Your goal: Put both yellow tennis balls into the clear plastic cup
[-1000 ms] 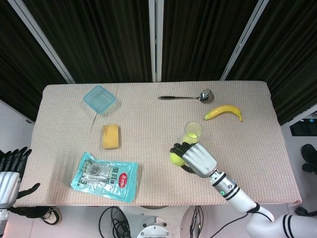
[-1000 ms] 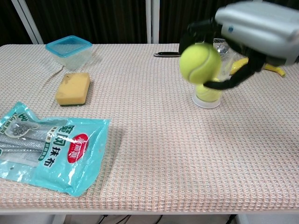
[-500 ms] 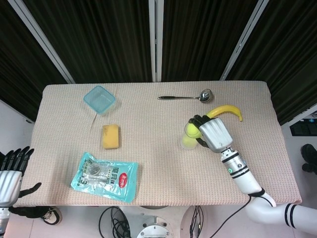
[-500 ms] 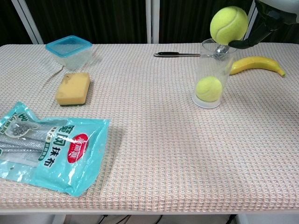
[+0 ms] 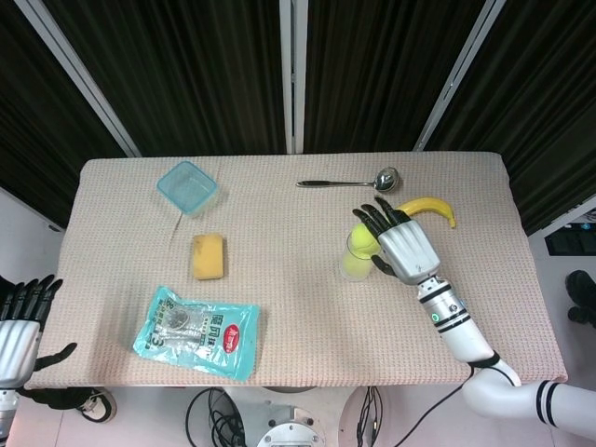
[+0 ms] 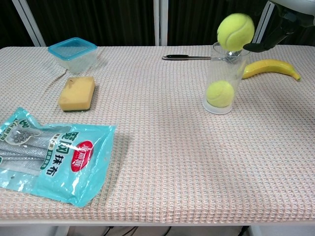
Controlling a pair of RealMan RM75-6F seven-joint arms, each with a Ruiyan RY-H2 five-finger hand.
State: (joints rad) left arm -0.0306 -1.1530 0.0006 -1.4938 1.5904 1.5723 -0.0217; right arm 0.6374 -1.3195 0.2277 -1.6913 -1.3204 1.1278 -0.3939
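The right hand (image 5: 405, 247) sits right of centre in the head view with its fingers (image 5: 376, 220) spread apart and reaching over the clear plastic cup (image 6: 222, 78); it grips nothing. In the chest view only a dark finger and the edge of this hand show at the upper right corner, just beside the upper tennis ball (image 6: 236, 31), and whether that finger touches the ball is hard to judge from this angle. That ball sits at the cup's mouth, above the rim, while the other tennis ball (image 6: 219, 94) rests at the bottom of the cup. The cup stands upright on the woven tabletop (image 5: 298, 326). A banana (image 5: 424, 208) lies just beyond the hand toward the right edge of the frame, and a metal spoon (image 5: 349, 181) lies further up, near the top middle. Across the tabletop to the left are a yellow sponge (image 5: 208, 256), a clear container with a blue lid (image 5: 187, 187) in the upper left, and a teal packet of cleaning cloths at lower left. The left hand (image 5: 20, 321) hangs off the tabletop at the lower left edge of the frame, fingers apart and holding nothing.
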